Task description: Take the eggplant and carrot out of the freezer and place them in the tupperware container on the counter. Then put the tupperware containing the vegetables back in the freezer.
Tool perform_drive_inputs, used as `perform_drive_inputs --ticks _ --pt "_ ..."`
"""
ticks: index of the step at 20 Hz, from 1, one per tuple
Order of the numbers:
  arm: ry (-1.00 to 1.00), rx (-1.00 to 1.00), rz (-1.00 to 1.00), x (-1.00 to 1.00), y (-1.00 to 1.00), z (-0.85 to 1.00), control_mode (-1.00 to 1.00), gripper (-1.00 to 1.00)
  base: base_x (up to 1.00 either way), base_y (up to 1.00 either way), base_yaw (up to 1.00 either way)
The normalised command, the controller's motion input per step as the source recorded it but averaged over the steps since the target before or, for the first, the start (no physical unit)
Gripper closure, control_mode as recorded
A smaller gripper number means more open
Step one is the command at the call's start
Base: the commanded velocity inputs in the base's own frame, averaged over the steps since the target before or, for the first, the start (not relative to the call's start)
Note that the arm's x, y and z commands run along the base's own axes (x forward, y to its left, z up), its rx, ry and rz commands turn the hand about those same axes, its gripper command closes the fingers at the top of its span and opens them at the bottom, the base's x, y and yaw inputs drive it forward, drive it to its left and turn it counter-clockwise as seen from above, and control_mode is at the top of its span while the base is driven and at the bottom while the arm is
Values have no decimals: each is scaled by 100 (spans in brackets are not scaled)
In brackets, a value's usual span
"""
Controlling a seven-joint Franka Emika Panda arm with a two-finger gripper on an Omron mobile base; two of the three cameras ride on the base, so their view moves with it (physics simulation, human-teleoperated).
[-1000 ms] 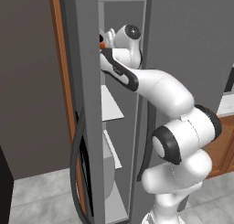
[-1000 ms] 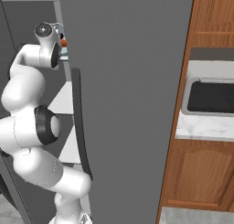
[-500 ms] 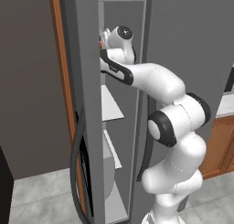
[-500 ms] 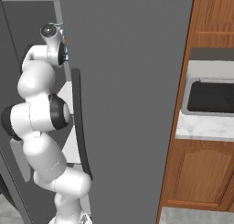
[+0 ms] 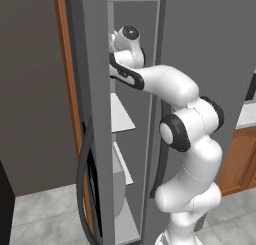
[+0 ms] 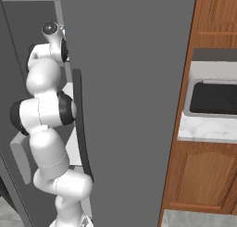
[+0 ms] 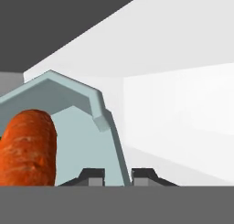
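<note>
In the hand view my gripper (image 7: 117,176) is shut on the wall of the pale teal tupperware container (image 7: 77,127), one fingertip on each side of its rim. The orange carrot (image 7: 28,147) lies inside the tub at the left. The eggplant is hidden. White freezer inner walls (image 7: 183,113) surround the tub. In the left base view my arm (image 5: 165,84) reaches into the upper compartment of the tall grey freezer (image 5: 205,34), with the hand behind the open door's edge (image 5: 95,114).
White shelves (image 5: 121,116) sit below my arm inside the freezer. The door's long dark curved handle (image 5: 82,179) hangs low on the left. To the right, a marble counter (image 6: 203,129) with a dark sink (image 6: 215,96) tops brown cabinets (image 6: 203,179).
My arm has pushed deeper into the freezer's upper compartment. The orange carrot tip seen past the door edge a second ago is now hidden behind it.
</note>
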Motion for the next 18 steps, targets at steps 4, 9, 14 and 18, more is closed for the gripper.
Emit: perform_drive_inputs --ticks 4,9,14,18 --pt "0 1 -2 36 1 -18 -100 100 0 0 0" --pt "0 2 -3 34 2 -23 -100 -100 0 0 0" --pt "0 5 -2 29 0 -9 -100 -100 0 0 0" --pt "-1 7 0 3 0 0 -100 -100 0 0 0"
